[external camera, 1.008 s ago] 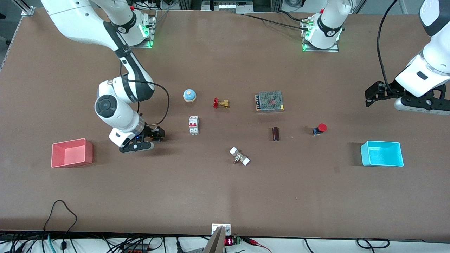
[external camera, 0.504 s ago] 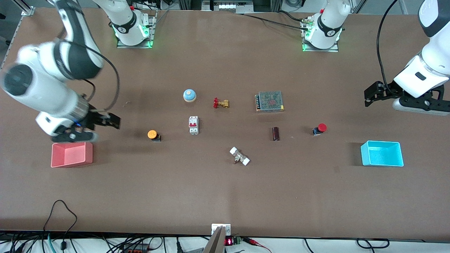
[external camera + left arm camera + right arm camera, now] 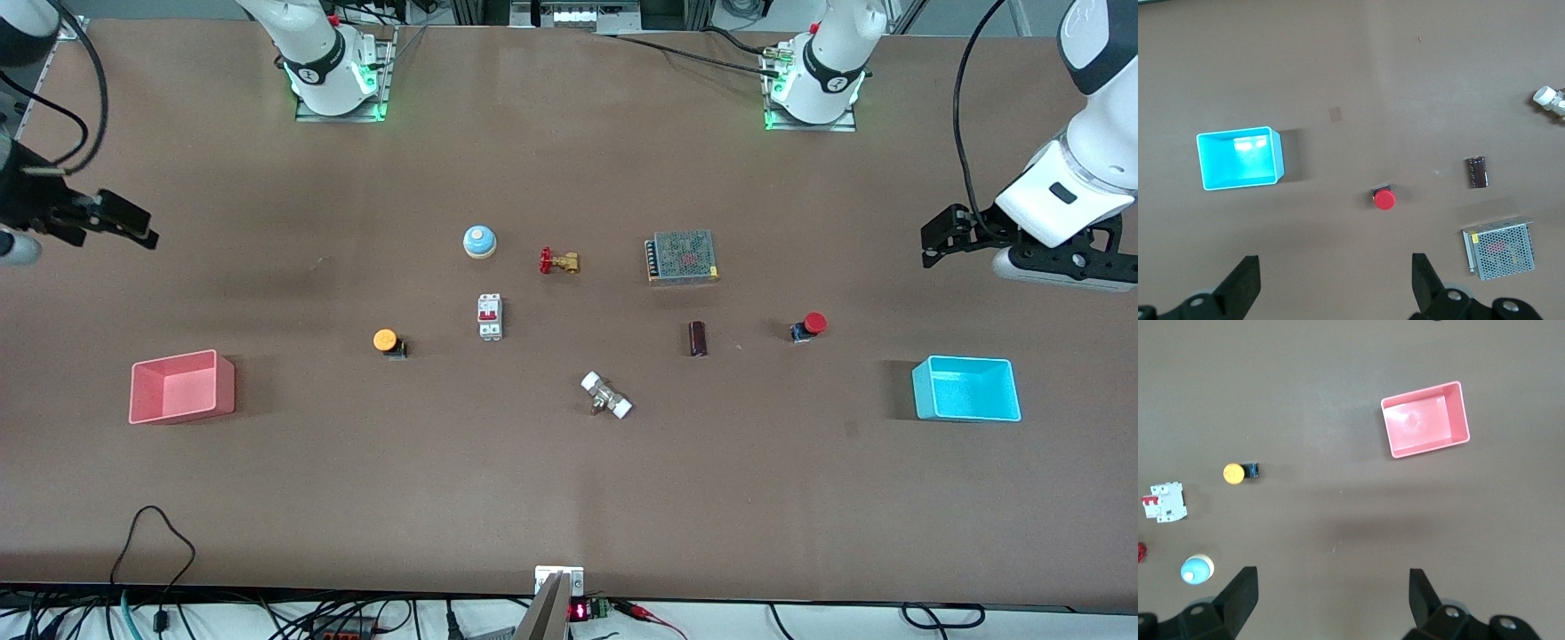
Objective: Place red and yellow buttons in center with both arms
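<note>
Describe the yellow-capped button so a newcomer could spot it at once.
Start at the pink plastic bin at the right arm's end of the table. Toward the centre, beside the white circuit breaker, lies the small dark-bodied push button with a round yellow-orange cap, the only yellow-topped part.

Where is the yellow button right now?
The yellow button lies on the table, free of both grippers, between the pink bin and the white circuit breaker, toward the right arm's end.

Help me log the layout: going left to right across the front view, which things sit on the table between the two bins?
yellow button → blue bell → circuit breaker → brass valve → white fitting → power supply → dark cylinder → red button
</note>
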`<state>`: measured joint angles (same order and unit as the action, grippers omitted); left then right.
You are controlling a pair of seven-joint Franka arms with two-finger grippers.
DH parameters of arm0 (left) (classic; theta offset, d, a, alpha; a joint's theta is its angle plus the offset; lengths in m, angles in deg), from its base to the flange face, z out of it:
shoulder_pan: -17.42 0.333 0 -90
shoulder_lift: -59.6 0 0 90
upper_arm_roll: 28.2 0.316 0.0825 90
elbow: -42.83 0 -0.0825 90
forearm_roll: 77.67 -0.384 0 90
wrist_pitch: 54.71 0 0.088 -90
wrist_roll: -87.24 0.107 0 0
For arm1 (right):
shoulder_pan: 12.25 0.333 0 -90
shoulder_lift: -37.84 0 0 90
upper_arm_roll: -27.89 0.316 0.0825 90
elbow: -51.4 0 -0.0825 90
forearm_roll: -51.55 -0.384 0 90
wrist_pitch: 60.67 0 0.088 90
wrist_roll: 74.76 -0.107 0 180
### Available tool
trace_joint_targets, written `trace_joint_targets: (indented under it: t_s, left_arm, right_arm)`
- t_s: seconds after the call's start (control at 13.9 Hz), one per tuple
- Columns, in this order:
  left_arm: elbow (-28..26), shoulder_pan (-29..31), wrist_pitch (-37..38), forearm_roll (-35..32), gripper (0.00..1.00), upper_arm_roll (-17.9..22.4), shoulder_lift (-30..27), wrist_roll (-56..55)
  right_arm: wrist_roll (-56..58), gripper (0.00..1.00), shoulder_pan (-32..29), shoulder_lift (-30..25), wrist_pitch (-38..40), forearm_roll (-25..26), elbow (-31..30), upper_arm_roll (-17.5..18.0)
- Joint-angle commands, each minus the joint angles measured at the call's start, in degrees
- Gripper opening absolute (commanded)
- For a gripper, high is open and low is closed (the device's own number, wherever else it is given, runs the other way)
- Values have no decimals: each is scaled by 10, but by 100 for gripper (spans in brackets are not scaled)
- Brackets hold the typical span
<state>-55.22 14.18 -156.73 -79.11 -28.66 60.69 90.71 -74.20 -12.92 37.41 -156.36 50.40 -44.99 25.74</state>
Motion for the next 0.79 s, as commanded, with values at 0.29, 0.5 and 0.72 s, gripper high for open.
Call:
trace_joint_targets:
  t_s: [0.29, 0.5, 0.72]
  left_arm:
    - [0, -7, 13, -2, 100, 8, -6, 11]
    - [0, -7, 15, -2, 100, 8, -6, 12]
    - [1, -7, 15, -3, 100, 8, -5, 11]
  right_arm:
    - [2, 100, 47, 31, 53, 4, 62, -24]
    - [4, 100, 47, 35, 53, 5, 65, -22]
    - [2, 100, 47, 35, 56, 6, 63, -23]
